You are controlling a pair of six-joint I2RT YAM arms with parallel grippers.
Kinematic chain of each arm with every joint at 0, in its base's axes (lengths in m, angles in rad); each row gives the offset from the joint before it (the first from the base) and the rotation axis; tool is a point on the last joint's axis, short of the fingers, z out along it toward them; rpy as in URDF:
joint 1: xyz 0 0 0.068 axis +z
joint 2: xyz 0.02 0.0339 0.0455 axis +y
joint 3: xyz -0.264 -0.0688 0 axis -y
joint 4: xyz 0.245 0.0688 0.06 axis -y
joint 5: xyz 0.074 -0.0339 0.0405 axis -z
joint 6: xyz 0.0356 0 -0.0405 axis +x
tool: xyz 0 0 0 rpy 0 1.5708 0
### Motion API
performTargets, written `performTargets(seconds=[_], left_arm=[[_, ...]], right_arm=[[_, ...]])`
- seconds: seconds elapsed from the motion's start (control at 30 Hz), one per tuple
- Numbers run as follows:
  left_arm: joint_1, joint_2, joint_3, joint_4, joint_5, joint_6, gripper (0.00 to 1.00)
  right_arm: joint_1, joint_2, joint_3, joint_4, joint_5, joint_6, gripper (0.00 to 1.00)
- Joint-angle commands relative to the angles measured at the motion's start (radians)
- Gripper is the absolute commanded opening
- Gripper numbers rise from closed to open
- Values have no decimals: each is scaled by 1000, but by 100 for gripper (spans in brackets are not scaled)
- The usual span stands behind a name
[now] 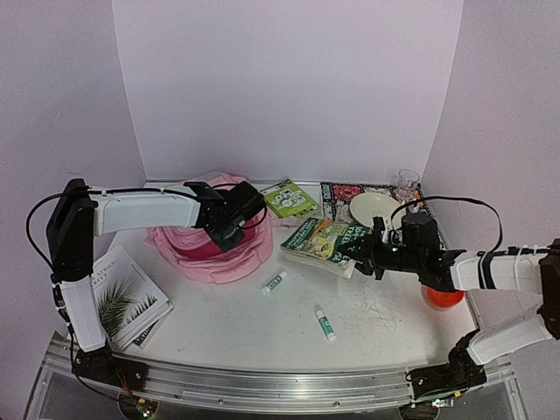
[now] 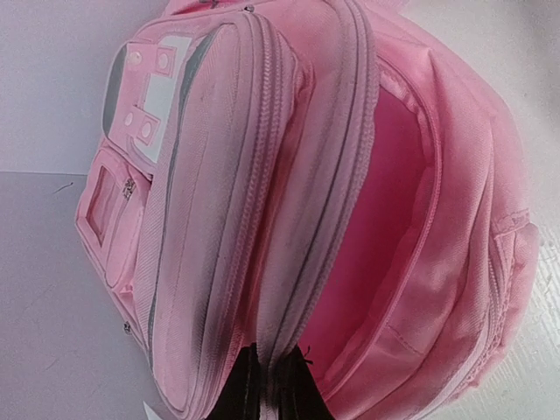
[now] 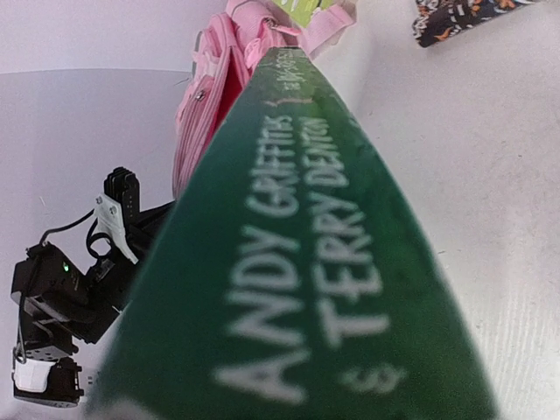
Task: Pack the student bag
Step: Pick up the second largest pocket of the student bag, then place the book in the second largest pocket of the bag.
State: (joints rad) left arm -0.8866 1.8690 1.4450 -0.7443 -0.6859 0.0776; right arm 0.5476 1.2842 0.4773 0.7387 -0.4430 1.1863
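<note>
Seen from the top external camera, the student bag (image 1: 206, 258) lies on the worktop (image 1: 385, 319) with its mouth upward. The left pincer (image 1: 229, 220) sits at the mouth's rim. The right pincer (image 1: 366, 248), well to the bag's right, grips a green book (image 1: 317, 238) whose long axis points toward the bag. The left wrist view shows that pincer clamped narrow on the bag's zip edge, with the magenta interior gaping beside it. In the right wrist view the book's spine aims at the bag's opening, so the insertion likely falls to the right arm.
</note>
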Motion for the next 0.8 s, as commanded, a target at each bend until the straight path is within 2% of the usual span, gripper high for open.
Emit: performTargets(seconds=[0.0,0.27,0.53,0.77], left_arm=[[5,-71,148,-38,26,-57,0],[4,-23,365,-223,85,-136,0],[5,13,570,-362,164,-216,0],[5,-19,595,-375,232,-276,0]], right_arm=[[52,-35,113,124,-9,1,0],[107,6,220,153,4,18,0],[221,210,317,236,75,52,0],[285,402,448,282,150,81,0]])
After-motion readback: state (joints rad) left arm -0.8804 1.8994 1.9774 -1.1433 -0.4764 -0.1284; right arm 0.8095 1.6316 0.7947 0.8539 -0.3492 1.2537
